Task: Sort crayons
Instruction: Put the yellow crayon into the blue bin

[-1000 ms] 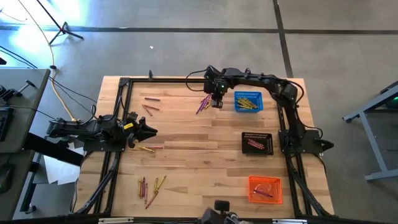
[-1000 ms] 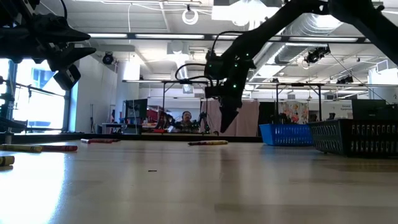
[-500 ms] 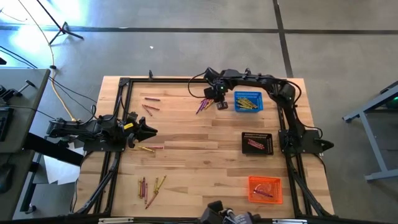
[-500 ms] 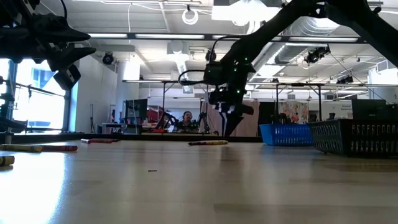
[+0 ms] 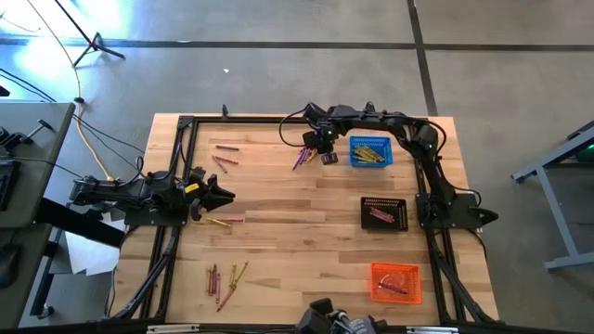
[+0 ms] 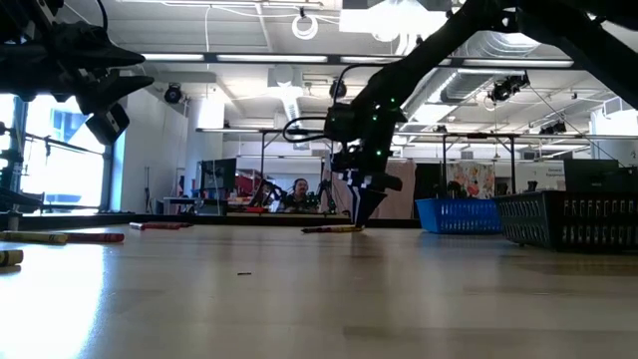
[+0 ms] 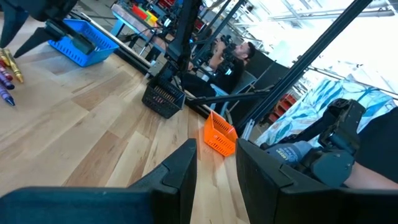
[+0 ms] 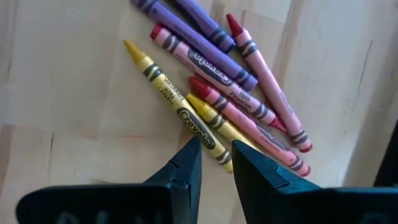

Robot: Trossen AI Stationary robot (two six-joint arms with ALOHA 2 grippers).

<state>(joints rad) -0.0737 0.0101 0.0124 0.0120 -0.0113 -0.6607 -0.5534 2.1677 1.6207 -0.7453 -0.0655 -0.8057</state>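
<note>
Yellow, pink and purple crayons [image 8: 217, 81] are lying bunched together on the wooden table [image 5: 297, 241], just beside the blue basket [image 5: 370, 151] at the far side. Directly over that bunch the right gripper [image 8: 216, 152] is hanging with its fingertips pointing down, slightly parted around empty air and gripping nothing, the tips just above one yellow crayon [image 8: 176, 108]. Other crayons are sitting scattered at the left and near edges. Over the left side, the left gripper [image 7: 216, 163] is waiting, its fingers parted and empty.
</note>
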